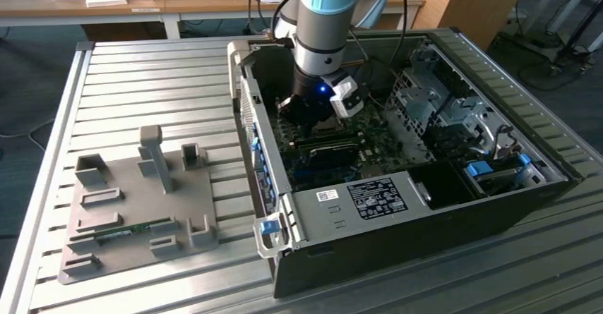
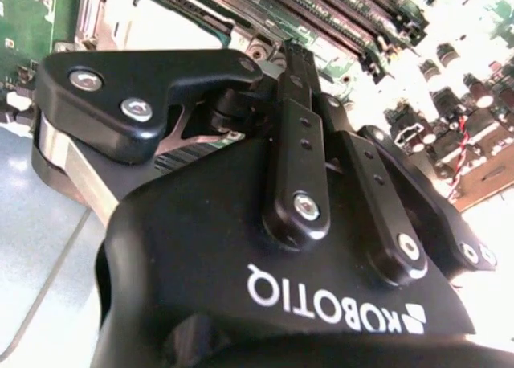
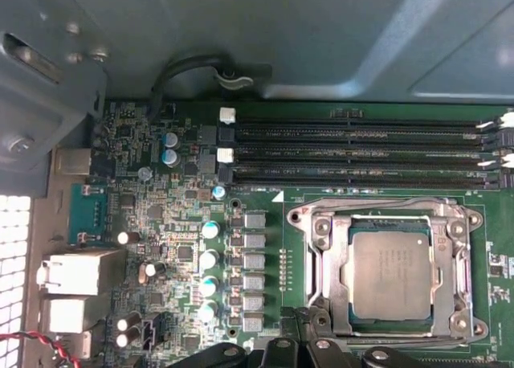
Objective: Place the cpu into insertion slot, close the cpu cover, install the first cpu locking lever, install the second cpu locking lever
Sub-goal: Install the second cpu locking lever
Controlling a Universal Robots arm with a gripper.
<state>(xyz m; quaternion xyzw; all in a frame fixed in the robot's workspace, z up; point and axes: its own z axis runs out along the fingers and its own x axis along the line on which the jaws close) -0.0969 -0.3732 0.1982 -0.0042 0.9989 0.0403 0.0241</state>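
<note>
Exterior view: arm (image 1: 315, 25) reaches down into an open computer case (image 1: 396, 152) lying on a ribbed metal counter (image 1: 141, 88); gripper (image 1: 306, 113) sits low over the motherboard (image 1: 330, 155), a blue light lit on the wrist. On the exterior view's left, a grey fixture tray (image 1: 137, 208) rests on the counter, well apart from the case. Second wrist view: black gripper body close up, linkages drawn toward each other above the memory slots (image 2: 337, 14); the fingers are shut on nothing. First wrist view: cpu (image 3: 391, 273) lies flat inside its socket, pale grey top up. The cpu cover (image 3: 325, 255) frames it, down around the chip. Memory slots (image 3: 361, 151) run just beside the socket. Finger linkages sit near the socket's edge.
</note>
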